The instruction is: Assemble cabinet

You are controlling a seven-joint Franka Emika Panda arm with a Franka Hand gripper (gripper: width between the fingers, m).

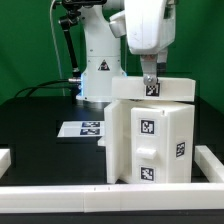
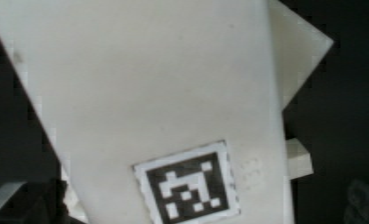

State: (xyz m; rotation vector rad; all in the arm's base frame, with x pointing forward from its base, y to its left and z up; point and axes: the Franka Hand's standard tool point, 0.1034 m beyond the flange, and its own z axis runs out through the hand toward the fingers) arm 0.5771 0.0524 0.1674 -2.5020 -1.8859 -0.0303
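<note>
The white cabinet (image 1: 150, 140) stands upright at the exterior view's right, with square tags on its front and side. A white top panel (image 1: 172, 91) with its own tag lies across it. My gripper (image 1: 150, 76) hangs straight down onto that panel near its tag, fingers open on either side of it. In the wrist view the panel (image 2: 145, 90) fills most of the picture, its tag (image 2: 188, 182) close to the jaws. A grey fingertip (image 2: 10, 206) shows beside the panel's edge, with a dark gap between them. I cannot tell whether the panel is seated.
The marker board (image 1: 80, 128) lies flat on the black table behind the cabinet, toward the exterior view's left. The robot base (image 1: 100, 75) stands at the back. White rails run along the front (image 1: 90, 195) and right (image 1: 207, 160) edges.
</note>
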